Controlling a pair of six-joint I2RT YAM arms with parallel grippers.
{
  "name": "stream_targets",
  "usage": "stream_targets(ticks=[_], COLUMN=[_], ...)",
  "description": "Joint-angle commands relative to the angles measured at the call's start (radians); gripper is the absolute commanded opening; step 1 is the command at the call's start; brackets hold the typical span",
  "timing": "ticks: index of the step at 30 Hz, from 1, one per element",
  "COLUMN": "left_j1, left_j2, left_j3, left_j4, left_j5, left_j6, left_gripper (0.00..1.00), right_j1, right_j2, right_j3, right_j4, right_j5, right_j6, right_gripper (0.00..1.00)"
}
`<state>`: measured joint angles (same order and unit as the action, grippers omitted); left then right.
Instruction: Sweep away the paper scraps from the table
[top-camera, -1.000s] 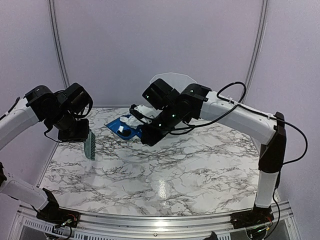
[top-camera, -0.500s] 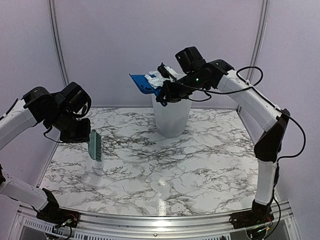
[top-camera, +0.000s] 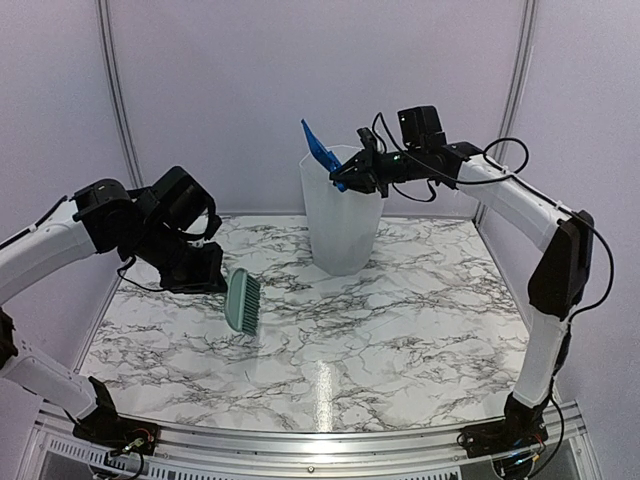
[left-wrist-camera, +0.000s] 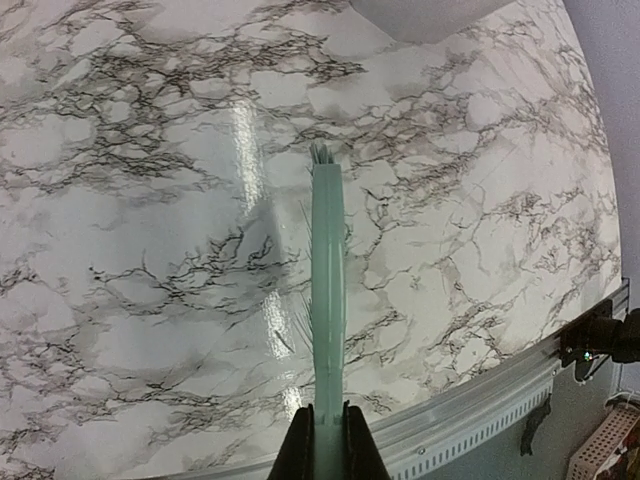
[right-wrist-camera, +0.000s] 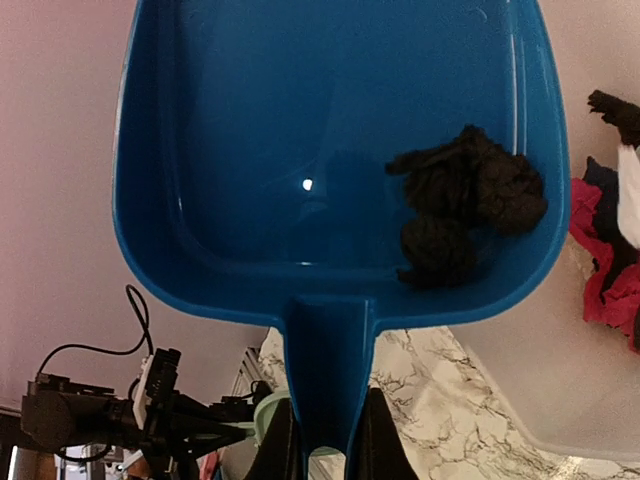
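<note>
The dustpan (right-wrist-camera: 330, 150) is blue; scraps (right-wrist-camera: 465, 200) black, pink, navy; brush (left-wrist-camera: 328, 300) pale green; desk (top-camera: 400, 330) white marble, grey-veined.

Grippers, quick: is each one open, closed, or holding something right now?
Left gripper: shut on the green hand brush.
Right gripper: shut on the handle of the blue dustpan.

We hold the blue dustpan (top-camera: 320, 150) tipped over the white bin (top-camera: 342, 225) at twelve o'clock, and the green brush (top-camera: 243, 300) above the table (top-camera: 400, 330) at nine o'clock.
</note>
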<state>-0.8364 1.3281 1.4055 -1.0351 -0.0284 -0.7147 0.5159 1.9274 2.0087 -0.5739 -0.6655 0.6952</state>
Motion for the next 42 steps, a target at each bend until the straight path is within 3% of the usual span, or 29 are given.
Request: stream_targets(ticks=[1, 7, 14, 24, 27, 33, 37, 42], left_j1=[-0.067, -0.121, -0.185, -0.228, -0.228, -0.227, -0.224, -0.187], left_j2=[0.054, 0.095, 0.179, 0.271, 0.251, 0.184, 0.142, 0.058], left_j3=[0.029, 0.009, 0.052, 0.098, 0.085, 0.023, -0.025, -0.088], left_j4=[0.101, 0.219, 0.294, 0.391, 0.404, 0.424, 0.423, 0.423], left_j5=[0.059, 0.131, 0.228, 0.244, 0.216, 0.200, 0.176, 0.134], left_j6=[0.004, -0.017, 0.017, -0.012, -0.036, -0.045, -0.045, -0.058], left_gripper=[0.00, 0.00, 0.00, 0.00, 0.00, 0.00, 0.00, 0.00], right_j1=[-0.037, -0.071, -0.093, -0.097, -0.097, -0.097, -0.097, -0.097], right_j2=[-0.095, -0.152, -0.185, -0.183, -0.187, -0.237, -0.288, -0.366], right_j3=[-0.129, -0.264, -0.423, -0.524, -0.462, -0.310, -0.238, -0.201], right_j4=[0.339, 0.608, 1.041, 1.406, 1.297, 0.721, 0.333, -0.018], right_j5=[-0.172, -0.237, -0.273, -0.271, -0.327, -0.365, -0.294, -0.143], right_j6=[0.256, 0.475, 0.876, 1.202, 1.093, 0.647, 0.284, -0.029], right_gripper=[0.00, 0.00, 0.00, 0.00, 0.00, 0.00, 0.00, 0.00])
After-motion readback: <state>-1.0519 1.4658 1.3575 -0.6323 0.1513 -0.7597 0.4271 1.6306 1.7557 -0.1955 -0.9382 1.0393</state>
